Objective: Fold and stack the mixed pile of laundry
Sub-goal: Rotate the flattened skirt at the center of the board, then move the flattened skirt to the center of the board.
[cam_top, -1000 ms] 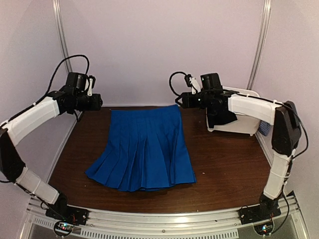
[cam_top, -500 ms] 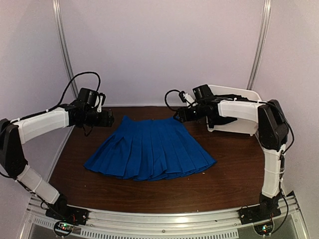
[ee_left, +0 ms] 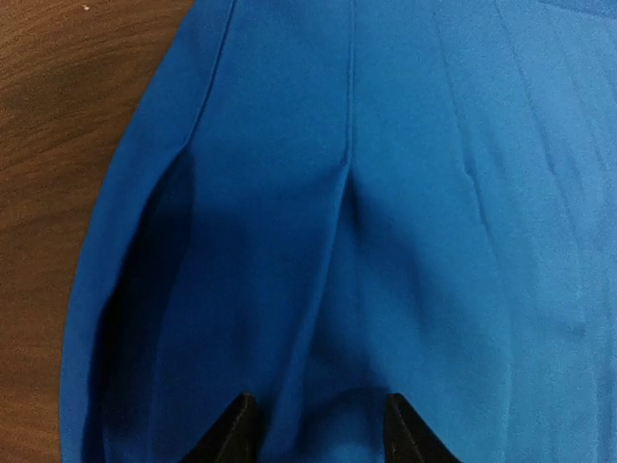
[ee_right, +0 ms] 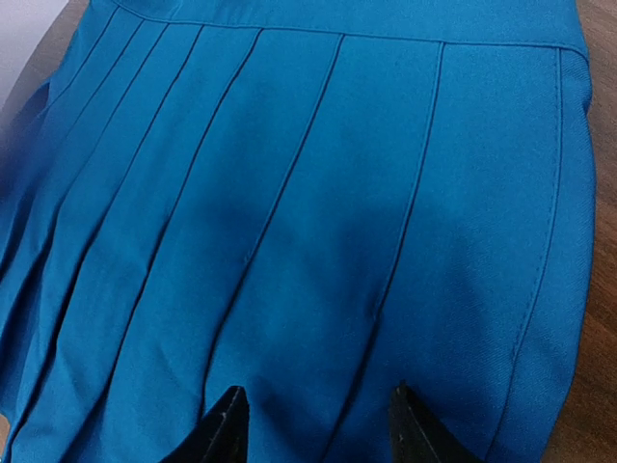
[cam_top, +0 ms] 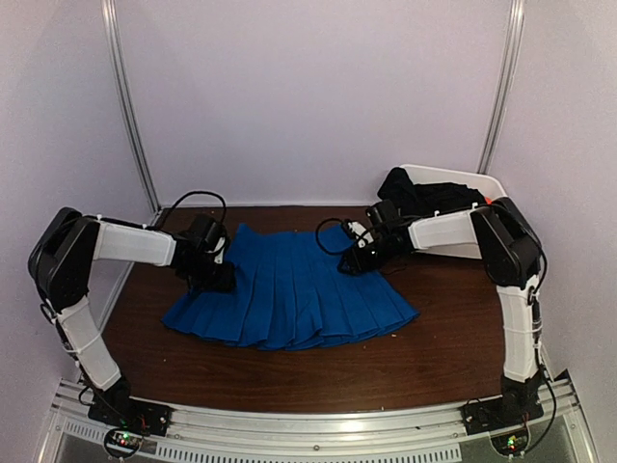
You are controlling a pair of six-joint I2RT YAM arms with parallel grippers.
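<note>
Left hand (cam_top: pixel 218 278), right hand (cam_top: pixel 350 262), low over blue garment (cam_top: pixel 294 294)

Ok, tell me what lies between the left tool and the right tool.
Only the royal-blue pleated garment lies between the left tool and the right tool, spread out flat; the top view shows it.

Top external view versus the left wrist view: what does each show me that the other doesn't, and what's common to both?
Only top external: the whole blue skirt spread flat, both arms, the right end effector at the skirt's right side, and the white tub at the back right holding a black garment. Only left wrist: a close look at one pleat, with the left end effector open over the cloth. Both: the blue skirt on the brown table.
</note>
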